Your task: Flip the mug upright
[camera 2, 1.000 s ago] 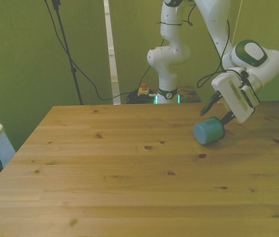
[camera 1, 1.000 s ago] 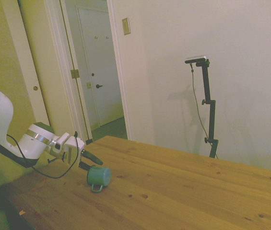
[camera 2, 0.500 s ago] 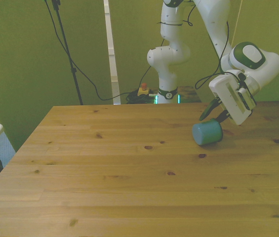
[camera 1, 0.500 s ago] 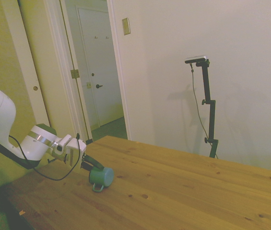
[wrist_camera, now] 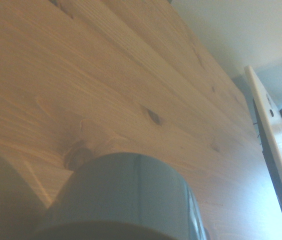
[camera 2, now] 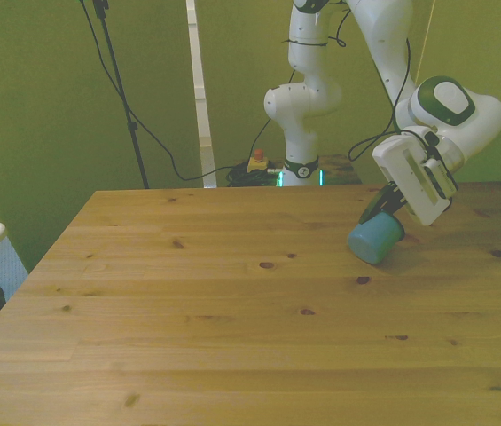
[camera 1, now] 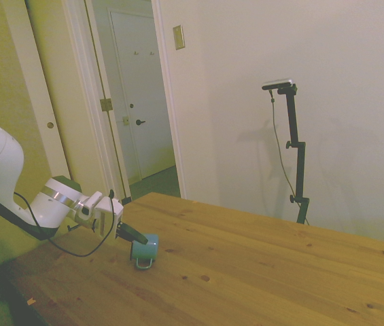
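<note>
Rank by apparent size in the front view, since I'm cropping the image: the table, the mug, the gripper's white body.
1. table, by far the largest.
2. gripper's white body.
3. mug, a little smaller than the white body; the two sit at a similar distance, so the ranking seems fair.

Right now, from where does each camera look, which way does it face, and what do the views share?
Side view: stands off one side of the table, facing across it toward a door; the white arm enters from the picture's left, gripper at the mug.
Front view: across the table, facing the robot's base; arm partly visible, mug on its side at the front view's right.
Wrist view: on the wrist, close above the mug and wood; none of the robot's body shows.
Shared: all three show the mug on the table.
</note>
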Controlling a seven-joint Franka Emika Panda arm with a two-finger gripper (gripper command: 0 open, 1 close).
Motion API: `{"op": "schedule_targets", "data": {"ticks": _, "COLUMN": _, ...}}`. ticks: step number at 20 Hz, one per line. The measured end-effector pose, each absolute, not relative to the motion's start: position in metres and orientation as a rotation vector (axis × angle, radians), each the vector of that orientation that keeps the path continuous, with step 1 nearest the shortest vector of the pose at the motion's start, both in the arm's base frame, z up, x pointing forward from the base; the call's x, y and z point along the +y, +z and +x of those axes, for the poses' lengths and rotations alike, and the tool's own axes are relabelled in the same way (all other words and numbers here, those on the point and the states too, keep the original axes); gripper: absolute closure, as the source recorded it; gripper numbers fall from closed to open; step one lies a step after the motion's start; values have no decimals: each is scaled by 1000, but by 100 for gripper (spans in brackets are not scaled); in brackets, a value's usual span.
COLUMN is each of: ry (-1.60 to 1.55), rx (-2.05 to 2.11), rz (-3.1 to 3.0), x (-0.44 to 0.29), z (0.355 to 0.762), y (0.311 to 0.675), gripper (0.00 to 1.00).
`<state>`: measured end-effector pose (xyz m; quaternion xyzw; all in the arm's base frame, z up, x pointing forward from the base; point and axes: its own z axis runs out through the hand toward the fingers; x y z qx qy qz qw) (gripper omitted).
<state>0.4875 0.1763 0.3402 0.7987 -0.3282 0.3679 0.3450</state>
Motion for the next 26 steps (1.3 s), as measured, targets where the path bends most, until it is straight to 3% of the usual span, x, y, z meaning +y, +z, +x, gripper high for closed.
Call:
{"op": "schedule_targets", "data": {"ticks": 4, "ry": 990, "rx": -922, "rz": 2081, "x": 175, "z": 486, "y": 369, "gripper": 100}}
{"op": "schedule_targets", "data": {"ticks": 8, "ry": 1006, "rx": -1128, "rz": 2207, "x": 144, "z": 487, "y": 447, "gripper": 100}}
{"op": "schedule_targets", "data": {"ticks": 12, "ry": 994, "rx": -1325, "rz": 2374, "x": 56, "z": 485, "y": 510, "gripper": 100}}
{"op": "schedule_targets", "data": {"ticks": 18, "ry": 821, "rx": -1589, "rz": 2634, "x": -34, "z": 491, "y": 484, "gripper": 100}}
{"op": "schedule_targets", "data": {"ticks": 26, "ry": 420, "rx": -1703, "rz": 2915, "x": -60, "z": 504, "y": 440, "gripper": 100}}
